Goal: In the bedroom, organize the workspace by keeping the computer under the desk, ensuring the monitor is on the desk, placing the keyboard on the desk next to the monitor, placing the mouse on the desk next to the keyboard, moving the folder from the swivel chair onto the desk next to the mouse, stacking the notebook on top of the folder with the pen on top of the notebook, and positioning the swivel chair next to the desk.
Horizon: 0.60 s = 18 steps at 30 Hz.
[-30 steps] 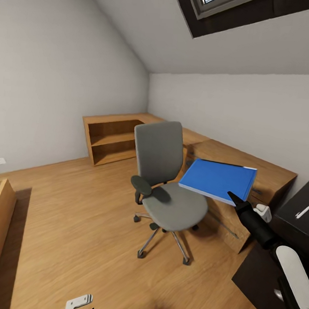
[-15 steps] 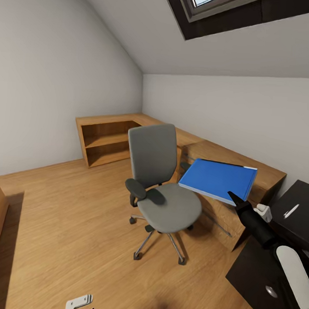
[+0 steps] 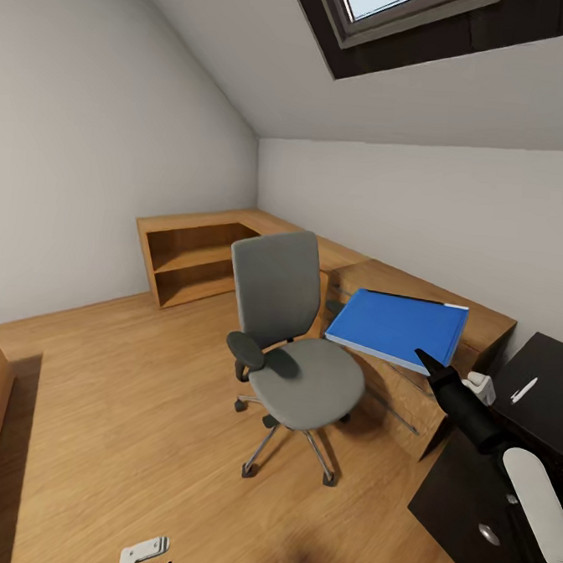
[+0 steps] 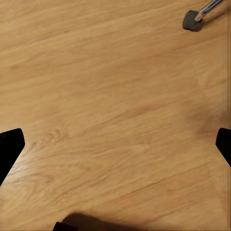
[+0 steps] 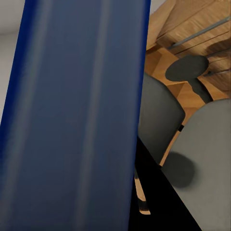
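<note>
Above the swivel chair, the right gripper apparently clamps the folder; left gripper spread wide.

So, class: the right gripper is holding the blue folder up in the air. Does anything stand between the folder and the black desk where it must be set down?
Nothing visible does. The folder hangs at the right gripper, beside the swivel chair. The desk lies just to its right, where a pen rests on the top.
</note>
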### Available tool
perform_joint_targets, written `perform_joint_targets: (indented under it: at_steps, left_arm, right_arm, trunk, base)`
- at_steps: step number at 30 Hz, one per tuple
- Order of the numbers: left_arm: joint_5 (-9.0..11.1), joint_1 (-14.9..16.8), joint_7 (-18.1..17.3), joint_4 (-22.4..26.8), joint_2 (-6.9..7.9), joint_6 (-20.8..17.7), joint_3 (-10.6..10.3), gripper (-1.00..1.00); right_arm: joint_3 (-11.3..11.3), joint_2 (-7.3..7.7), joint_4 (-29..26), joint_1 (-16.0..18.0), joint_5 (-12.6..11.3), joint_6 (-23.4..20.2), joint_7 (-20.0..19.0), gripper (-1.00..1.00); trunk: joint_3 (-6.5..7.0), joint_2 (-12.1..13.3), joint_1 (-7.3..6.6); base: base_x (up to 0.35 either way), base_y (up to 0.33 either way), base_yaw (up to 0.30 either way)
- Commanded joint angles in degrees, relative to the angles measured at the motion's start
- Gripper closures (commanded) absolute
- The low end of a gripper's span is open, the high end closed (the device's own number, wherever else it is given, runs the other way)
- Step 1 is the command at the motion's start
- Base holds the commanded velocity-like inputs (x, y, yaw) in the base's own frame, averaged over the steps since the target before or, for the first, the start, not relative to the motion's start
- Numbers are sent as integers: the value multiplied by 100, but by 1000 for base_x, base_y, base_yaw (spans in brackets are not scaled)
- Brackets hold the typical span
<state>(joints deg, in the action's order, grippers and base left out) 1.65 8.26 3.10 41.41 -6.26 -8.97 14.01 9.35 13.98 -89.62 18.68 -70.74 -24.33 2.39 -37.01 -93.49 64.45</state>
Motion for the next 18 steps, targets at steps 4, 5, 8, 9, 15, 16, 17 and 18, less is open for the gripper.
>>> perform_joint_targets:
  at_steps: [4,5,8,9,15,16,17,18]
  left_arm:
    - [19,1,7,15,-6,-35,14,-100]
    - [19,1,7,14,-6,-35,14,-100]
    - [19,1,7,14,-10,-35,9,-100]
    - [19,1,7,13,-12,-35,8,-100]
    - [12,1,7,14,-30,-35,-2,-100]
    - [11,1,7,14,-33,-35,-3,-100]
    - [11,1,7,15,-33,-35,-3,-100]
    - [11,1,7,15,-35,-35,-4,-100]
  right_arm:
    - [6,0,3,4,-40,-25,27,100]
    - [6,0,4,4,-39,-23,28,100]
    - [6,0,35,4,-37,-10,32,100]
    - [6,0,49,4,-37,-7,35,100]
    - [115,-7,266,4,-37,3,49,100]
    - [212,-12,294,4,-38,1,50,100]
    - [255,-16,304,4,-37,0,53,100]
    - [285,-17,311,4,-37,0,52,100]
  trunk:
    - [67,159,-89]
    - [85,199,-111]
    - [138,319,-177]
    - [156,359,-199]
    - [264,600,-331]
    - [282,640,-352]
    - [300,680,-374]
    - [318,720,-396]
  base:
    - [0,0,-210]
    - [0,0,-247]
    - [0,0,-261]
    - [0,0,-268]
    - [0,0,-271]
    - [0,0,-283]
    - [0,0,-287]
    - [0,0,-290]
